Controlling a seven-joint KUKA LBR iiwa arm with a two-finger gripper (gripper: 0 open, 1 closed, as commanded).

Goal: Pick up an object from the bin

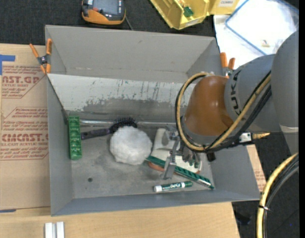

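Nearest, by the front wall of the bin (142, 202), lies a white-and-green marker (172, 186). Just behind it a dark green pen (188, 173) slants under the tool (169, 163), which stands low over the pen's left end. Whether the tool is spread or pressed together I cannot tell. A clean pick probably needs it square across the pen, clear of the white fluffy ball (130, 145) and the black brush (120, 124) behind.

Partial black lettering "UK" on grey arm (251, 83); marker (172, 186) label too small to read.
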